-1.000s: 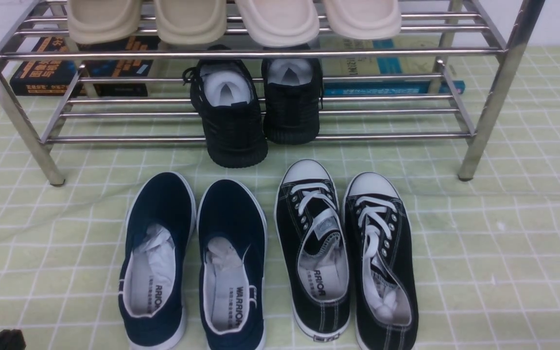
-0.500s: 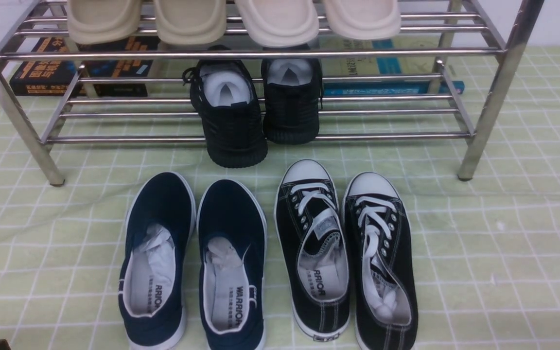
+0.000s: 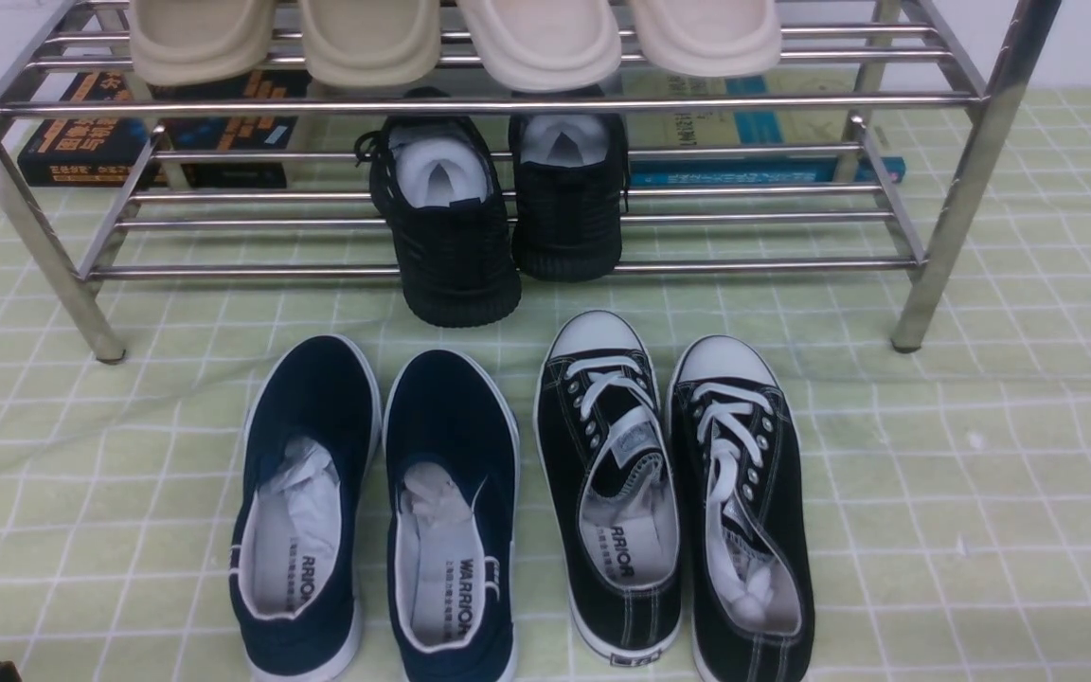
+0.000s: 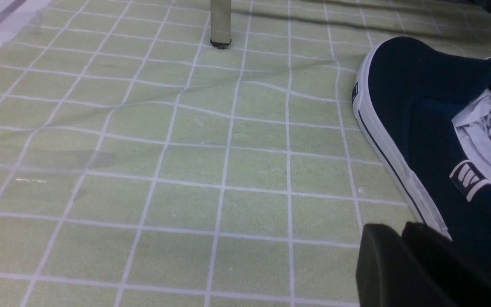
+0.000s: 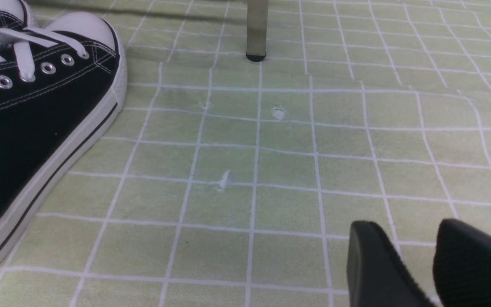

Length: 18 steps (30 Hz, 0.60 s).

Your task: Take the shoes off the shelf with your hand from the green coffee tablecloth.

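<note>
Navy slip-ons (image 3: 446,407) set on green cloth (image 3: 962,493), toes twd rack (image 3: 967,189), prob. so heels can be reached. L hand (image 4: 401,230): nearly closed; R hand (image 5: 405,228) opened, nothing gripped.

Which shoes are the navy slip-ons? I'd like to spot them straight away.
Find the metal rack, then look at the green cloth just in front of it. The navy slip-ons are the left-hand pair there, laceless with all-navy toes, unlike the black sneakers beside them, with white laces and toe caps.
</note>
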{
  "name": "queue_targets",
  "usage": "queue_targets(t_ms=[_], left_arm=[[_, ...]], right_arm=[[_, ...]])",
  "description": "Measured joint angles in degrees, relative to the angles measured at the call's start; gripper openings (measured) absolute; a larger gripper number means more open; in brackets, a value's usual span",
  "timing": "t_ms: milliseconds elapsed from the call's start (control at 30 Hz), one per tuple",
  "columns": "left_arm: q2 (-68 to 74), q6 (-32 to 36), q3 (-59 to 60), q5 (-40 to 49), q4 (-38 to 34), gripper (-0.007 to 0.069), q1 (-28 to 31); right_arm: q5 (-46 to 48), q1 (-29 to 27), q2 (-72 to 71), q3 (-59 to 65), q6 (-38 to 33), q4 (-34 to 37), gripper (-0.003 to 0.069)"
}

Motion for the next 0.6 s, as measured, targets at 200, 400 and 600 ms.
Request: queue_targets(t_ms=[200, 400, 600], left_arm=[[0.00, 0.00, 0.00, 0.00, 0.00, 0.0089, 0.00], [0.00, 0.00, 0.00, 0.00, 0.00, 0.0097, 0.00], [0.00, 0.00, 0.00, 0.00, 0.00, 0.0106, 0.00]], right_arm=[[0.00, 0.00, 0.00, 0.00, 0.00, 0.00, 0.0237], [0.00, 0.00, 0.00, 0.00, 0.00, 0.00, 0.0237], [0.00, 0.00, 0.00, 0.00, 0.00, 0.00, 0.0237]])
